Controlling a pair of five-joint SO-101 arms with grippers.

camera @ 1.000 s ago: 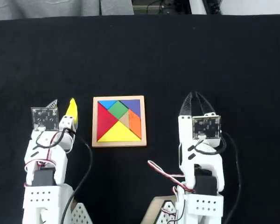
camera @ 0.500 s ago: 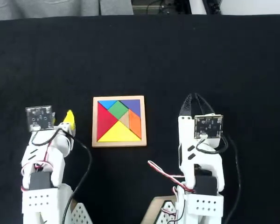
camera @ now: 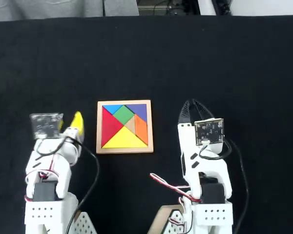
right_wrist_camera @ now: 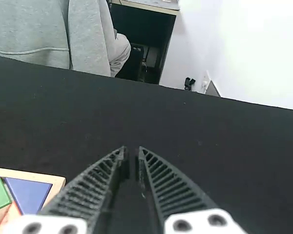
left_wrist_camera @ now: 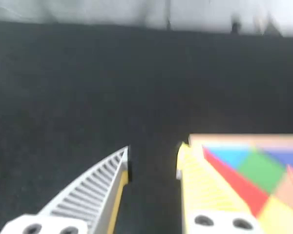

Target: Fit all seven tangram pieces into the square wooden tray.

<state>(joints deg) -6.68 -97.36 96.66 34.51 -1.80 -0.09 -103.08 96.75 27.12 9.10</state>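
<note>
High view: tray (camera: 98, 127) lies on the black counter (camera: 146, 58) between the two arms, nearer the left one. Seven pieces (camera: 125, 126) fill it edge to edge: red piece (camera: 110, 126), yellow piece (camera: 124, 140), light-blue piece (camera: 112, 108), green piece (camera: 123, 113), dark-blue piece (camera: 139, 111), orange piece (camera: 142, 129), tan piece (camera: 131, 125). No gaps visible, so the task looks done. Whether every piece sits fully flat cannot be told from here. Left fingers (camera: 77, 119) are just beside the tray's left rim and apart from it in this view. In the left wrist view the yellow finger overlaps the tray's left edge, contact or not unclear. They stand moderately open with nothing between them. Right fingers (camera: 184, 113) are off the tray's right side, clear of it. In the right wrist view they are pressed nearly together, a thin slit only, and hold nothing. Main risk is the left arm: being so close to the rim, any sideways swing or drop could clip the tray, shove it across the counter or jolt pieces up out of their seats. A proud piece, if any, would pop easiest. The right arm is less of a worry, though a low sweep toward the tray could nudge the right rim. Best guess for both is lifting clear before moving away.
</note>
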